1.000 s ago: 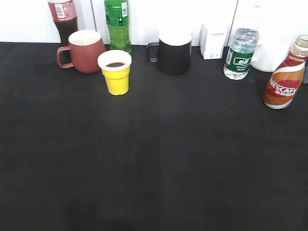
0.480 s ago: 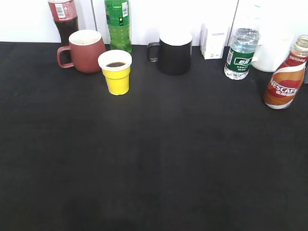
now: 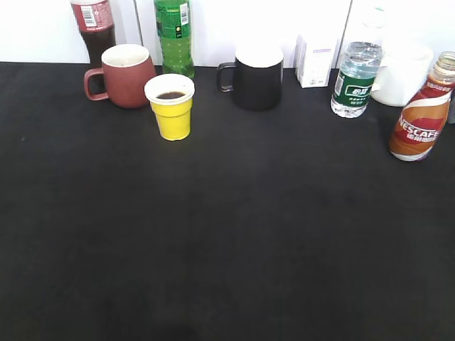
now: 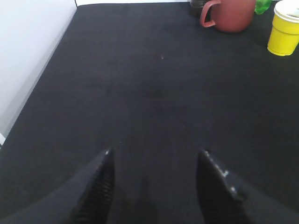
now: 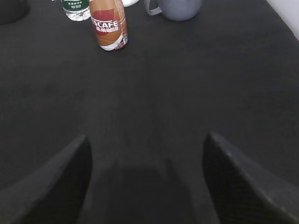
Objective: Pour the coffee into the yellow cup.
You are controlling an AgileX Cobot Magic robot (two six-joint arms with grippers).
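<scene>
The yellow cup (image 3: 170, 106) stands near the back edge of the black counter (image 3: 227, 234), toward the back left corner. There is dark coffee (image 3: 170, 95) inside it. The cup sits just in front of a dark red mug (image 3: 125, 74) and a green bottle (image 3: 174, 35). A cola bottle (image 3: 94, 27) stands behind the red mug, right at the back edge.

A black mug (image 3: 256, 79) stands at the middle of the back edge. Further right are a small white box (image 3: 316, 60) and a water bottle (image 3: 354, 79). The coffee bottle (image 3: 421, 114) stands upright at the right edge of the counter, well apart from the yellow cup.

The left claw (image 4: 155, 161) is partly open and holds nothing. It hangs over the bare counter near the left edge, far from the cup (image 4: 285, 28).

The right claw (image 5: 147, 144) is spread wide and holds nothing too. It hangs over the bare counter, well apart from the coffee bottle (image 5: 109, 25). A grey mug (image 5: 175, 8) stands near that bottle.
</scene>
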